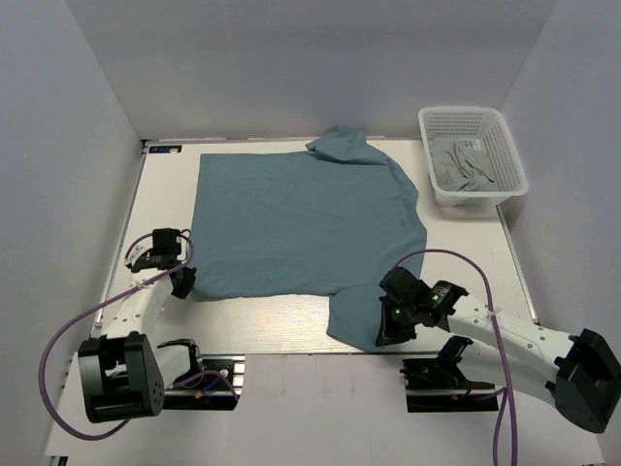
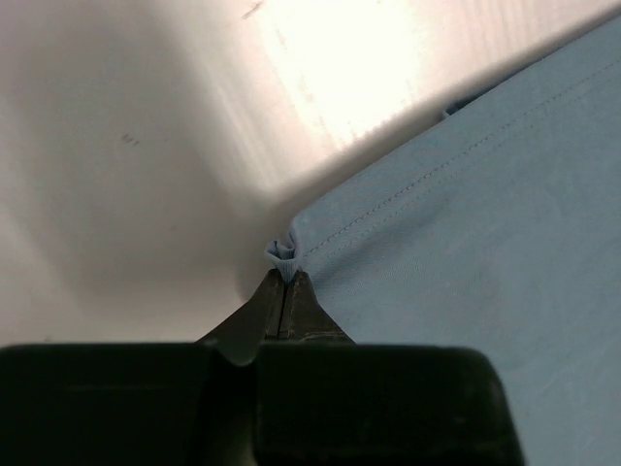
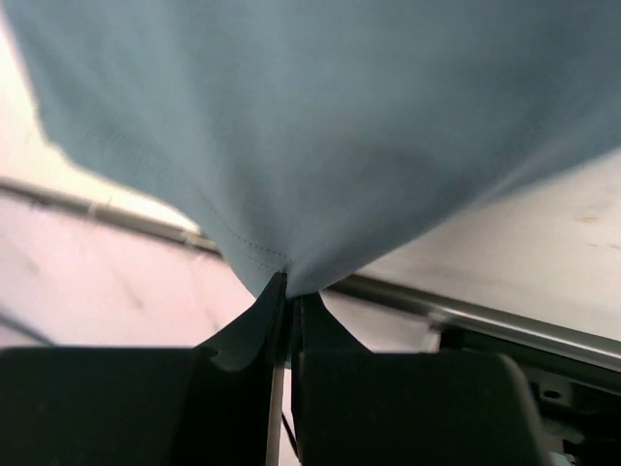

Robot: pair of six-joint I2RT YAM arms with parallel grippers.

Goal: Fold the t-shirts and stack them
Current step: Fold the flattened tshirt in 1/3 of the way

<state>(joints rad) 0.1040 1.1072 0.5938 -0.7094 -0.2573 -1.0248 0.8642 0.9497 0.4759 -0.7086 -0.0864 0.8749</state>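
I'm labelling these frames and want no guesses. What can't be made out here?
Top view: the grey cloth in the white basket is small and crumpled; what it is, or how many pieces, is unclear.
Right wrist view: the t-shirt fills the frame, hiding most of the table beyond the right gripper.
Left wrist view: glare washes out the table beyond the left gripper.

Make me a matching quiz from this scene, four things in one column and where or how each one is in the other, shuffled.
1 left gripper
2 right gripper
3 basket
4 t-shirt

A spread on table
B shut on near sleeve
C far right, holds grey cloth
D shut on near hem corner

Pairs: 1-D, 2-B, 3-C, 4-A
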